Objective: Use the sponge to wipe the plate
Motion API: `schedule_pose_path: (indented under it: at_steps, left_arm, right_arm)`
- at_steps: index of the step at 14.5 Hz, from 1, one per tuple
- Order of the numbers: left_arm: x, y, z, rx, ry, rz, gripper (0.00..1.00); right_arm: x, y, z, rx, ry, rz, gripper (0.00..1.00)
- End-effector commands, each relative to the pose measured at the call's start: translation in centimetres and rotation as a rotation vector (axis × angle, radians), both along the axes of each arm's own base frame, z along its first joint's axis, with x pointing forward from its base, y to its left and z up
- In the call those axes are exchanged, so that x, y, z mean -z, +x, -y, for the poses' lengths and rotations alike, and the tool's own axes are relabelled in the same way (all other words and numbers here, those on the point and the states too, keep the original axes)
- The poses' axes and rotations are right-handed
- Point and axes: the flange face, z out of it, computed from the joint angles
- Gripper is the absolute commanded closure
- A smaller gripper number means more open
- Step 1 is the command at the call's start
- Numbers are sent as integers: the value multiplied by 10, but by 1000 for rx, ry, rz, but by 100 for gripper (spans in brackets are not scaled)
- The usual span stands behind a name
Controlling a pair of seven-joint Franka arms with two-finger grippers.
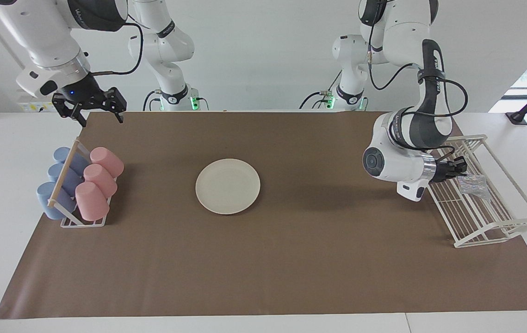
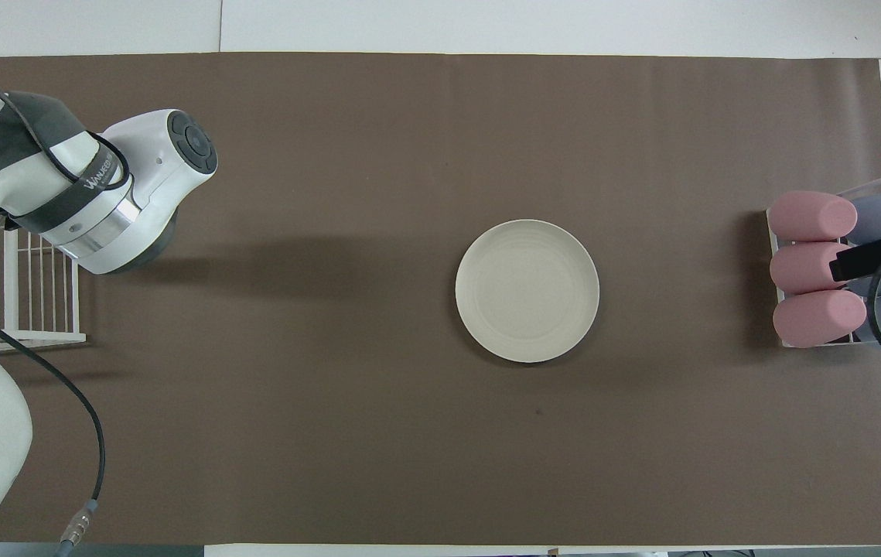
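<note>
Left gripper (image 1: 463, 167) reaches into the wire rack (image 1: 499, 226), tips at the sponge (image 1: 473, 186); can't tell if it's gripping. Sponge looks soft, light, squashy; pinch across its middle. Plate (image 1: 227, 186) sits mid-table, well apart. Right gripper (image 1: 89, 108) waits wide open, above the cup rack (image 1: 78, 221).

There is one plate (image 1: 227, 186) and one sponge (image 1: 473, 186). There are three pink cups (image 1: 99, 179) and three blue cups (image 1: 62, 174). Two racks (image 1: 485, 226) stand here.
</note>
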Motion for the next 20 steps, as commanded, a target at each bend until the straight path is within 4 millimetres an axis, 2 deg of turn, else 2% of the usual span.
schedule_pose_path:
  at_steps: [1, 2, 3, 4, 6, 8, 9, 11, 16, 18, 20]
  left_arm:
    - [3, 1, -3, -3, -21, 9, 30]
    - [3, 1, -5, -6, -21, 9, 9]
    - [2, 1, -4, -6, -22, 9, 0]
    - [1, 1, -4, -6, -25, 11, 0]
    - [-3, 0, -1, -25, -66, 17, 0]
    - [-15, -1, 3, -41, -136, 40, 0]
    - [-29, -1, 6, -49, -200, 63, 0]
    - [-55, -4, -1, -101, -318, 110, 0]
    - [-128, -13, 7, -196, -638, 180, 0]
    - [-158, -21, -5, -267, -801, 230, 0]
    - [-195, -39, -19, -271, -941, 233, 0]
  right_arm:
    - [1, -4, 4, -13, 14, 14, 0]
    - [1, -5, 7, -7, 15, 12, 0]
    - [1, -4, 12, 3, 15, 15, 0]
    - [-7, -2, 15, 6, 10, 33, 0]
    - [-6, 1, 15, 11, 10, 32, 0]
    - [-6, 1, 13, 43, 8, 32, 0]
    - [-6, 0, 13, 63, 8, 31, 0]
    - [-5, 0, 15, 80, 7, 30, 0]
    - [-7, 1, 15, 155, 2, 36, 0]
    - [-7, 2, 15, 152, 2, 38, 0]
    - [-6, 1, 13, 152, 1, 30, 0]
